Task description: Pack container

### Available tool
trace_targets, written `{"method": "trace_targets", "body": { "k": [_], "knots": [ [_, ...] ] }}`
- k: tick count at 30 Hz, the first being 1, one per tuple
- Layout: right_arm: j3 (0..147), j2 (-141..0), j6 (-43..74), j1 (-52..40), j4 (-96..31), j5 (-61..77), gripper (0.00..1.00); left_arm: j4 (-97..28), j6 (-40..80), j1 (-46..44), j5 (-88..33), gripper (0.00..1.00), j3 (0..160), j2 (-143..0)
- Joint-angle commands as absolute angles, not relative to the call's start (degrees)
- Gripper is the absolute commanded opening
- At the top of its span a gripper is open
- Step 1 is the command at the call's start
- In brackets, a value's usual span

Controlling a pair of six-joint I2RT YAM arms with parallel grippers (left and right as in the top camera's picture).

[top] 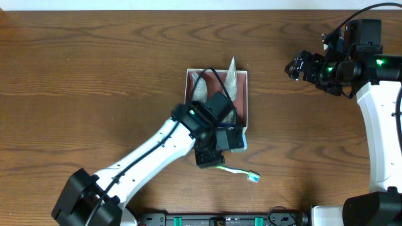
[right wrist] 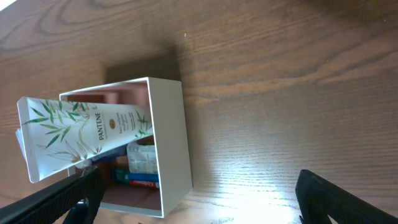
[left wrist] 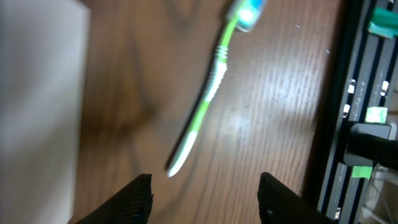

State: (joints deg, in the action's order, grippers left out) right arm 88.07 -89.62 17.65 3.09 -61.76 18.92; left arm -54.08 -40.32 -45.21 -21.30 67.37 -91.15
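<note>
The container [top: 247, 94] is a white square box with a pink inside at the table's middle. It holds a Pantene tube [right wrist: 81, 127], a small packet and a toothpaste box [right wrist: 140, 180]; the box also shows in the right wrist view [right wrist: 171, 137]. A green-and-white toothbrush [top: 242, 172] lies on the table just in front of the box, and shows in the left wrist view [left wrist: 208, 93]. My left gripper [left wrist: 205, 199] is open and empty, low over the toothbrush's handle end. My right gripper [right wrist: 196, 196] is open and empty, at the far right of the table, away from the box.
The left arm [top: 151, 157] crosses the front left of the table and covers the box's near left part. A black rail [left wrist: 357, 124] runs along the table's front edge, close to the toothbrush. The right arm [top: 377, 113] stands at the right edge.
</note>
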Motion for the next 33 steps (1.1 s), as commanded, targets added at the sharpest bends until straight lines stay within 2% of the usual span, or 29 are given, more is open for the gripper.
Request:
{"method": "trace_targets", "body": {
  "k": [1,8,16,18,24,33],
  "knots": [
    [88.47,-89.52,18.37,3.38,-61.76,19.51,0.99,-51.64,-42.44,-47.90,-22.90,0.57,65.06,-92.31],
    [88.49,-89.52,18.37,3.38,-61.76,19.51,0.99,-39.07,-42.39,-51.81,-19.14,0.58,59.02,-96.31],
    [88.49,-89.52,18.37,3.38,-61.76,19.51,0.99,-35.64,-42.17,-53.36,-13.96,0.57,58.43,-101.91],
    [88.47,-89.52,18.37,3.38,-61.76,19.51,0.99,-35.64,-42.15,-53.52,-13.23,0.56,58.43,-102.02],
    [88.47,-89.52,18.39,3.38,-61.76,19.51,0.99,-33.30,-42.17,-53.49,-12.36,0.41,58.41,-102.83],
    [88.49,-89.52,18.37,3.38,-61.76,19.51,0.99,-34.35,-42.19,-56.12,-11.84,0.41,58.39,-103.09]
  ]
}}
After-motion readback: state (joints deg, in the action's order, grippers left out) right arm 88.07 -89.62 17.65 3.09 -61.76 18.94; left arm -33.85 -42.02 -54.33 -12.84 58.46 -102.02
